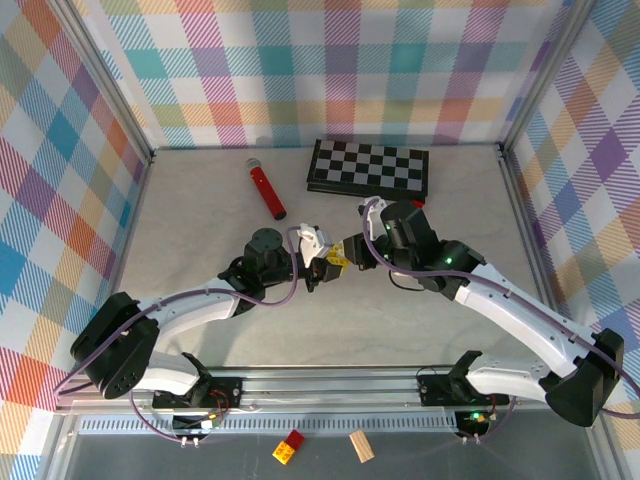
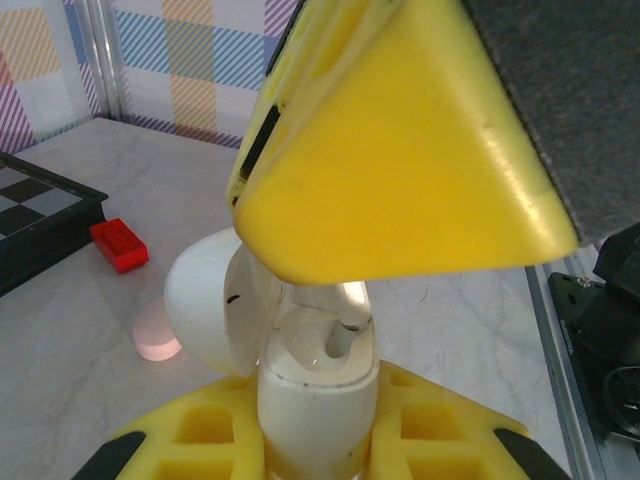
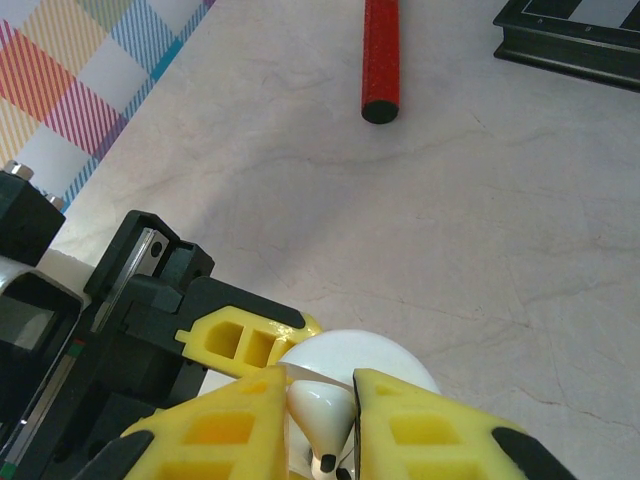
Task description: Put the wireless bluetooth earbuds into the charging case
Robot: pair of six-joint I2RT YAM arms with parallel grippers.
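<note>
My left gripper is shut on a white oval charging case, held upright with its lid swung open to the left. A white earbud is pinched in my right gripper, which is shut on it. In the left wrist view the earbud's stem points down into a slot of the case, under the right gripper's yellow finger. In the top view both grippers meet mid-table, left and right. A pinkish rounded thing lies on the table beside the lid.
A folded chessboard lies at the back, with a small red brick near its right end. A red stick with a grey tip lies back left. Checked walls close the table in. Two small blocks lie below the arm bases.
</note>
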